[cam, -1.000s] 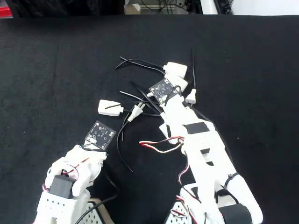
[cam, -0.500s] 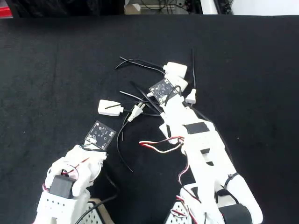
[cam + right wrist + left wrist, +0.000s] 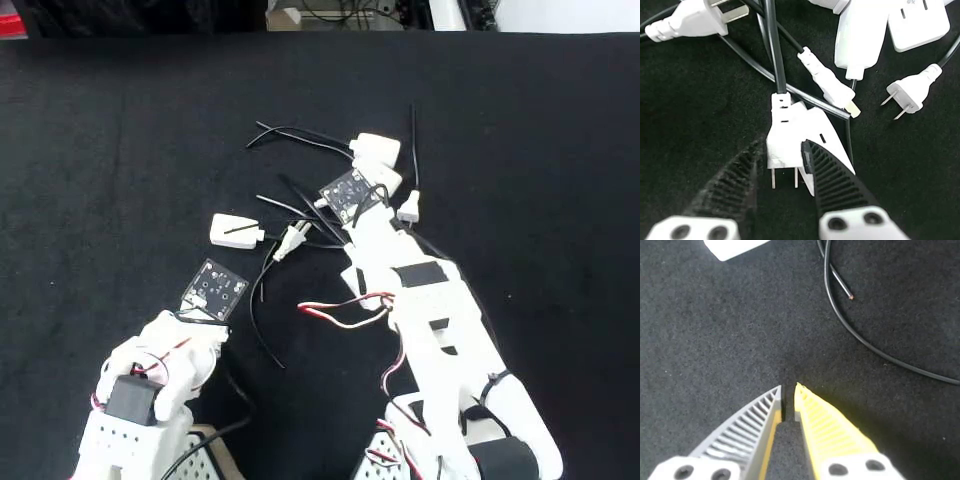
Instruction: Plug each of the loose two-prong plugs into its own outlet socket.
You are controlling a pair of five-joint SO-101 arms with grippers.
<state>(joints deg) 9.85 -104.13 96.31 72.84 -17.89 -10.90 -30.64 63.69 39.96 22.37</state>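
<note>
From above, the left arm [image 3: 150, 385] sits folded back at the near edge of the black table [image 3: 120, 130], while the right arm [image 3: 430, 300] stretches to mid-table. Left wrist view: the grey and yellow left fingers [image 3: 817, 420] are clenched on nothing. Right wrist view: the right fingers [image 3: 832, 182] grasp a white two-prong plug [image 3: 782, 140] above the table.

1. Worktop [image 3: 120, 130]: black, felt-like cloth, covers nearly all I see from the high cam. Same dark nap shows under both wrist cams.
2. Far edge, top-left corner: small red thing [image 3: 10, 22], cut off by frame, can't ID.
3. Far edge, approx. middle: beige box [image 3: 285, 17] just behind the cloth.
4. Next to it, dark cables [image 3: 350, 12] in a tangle, bkgd only.
5. Far right corner: white surface [image 3: 570, 14], plain.
6. Near edge: tan patch [image 3: 215, 440], prob. bare board.
</note>
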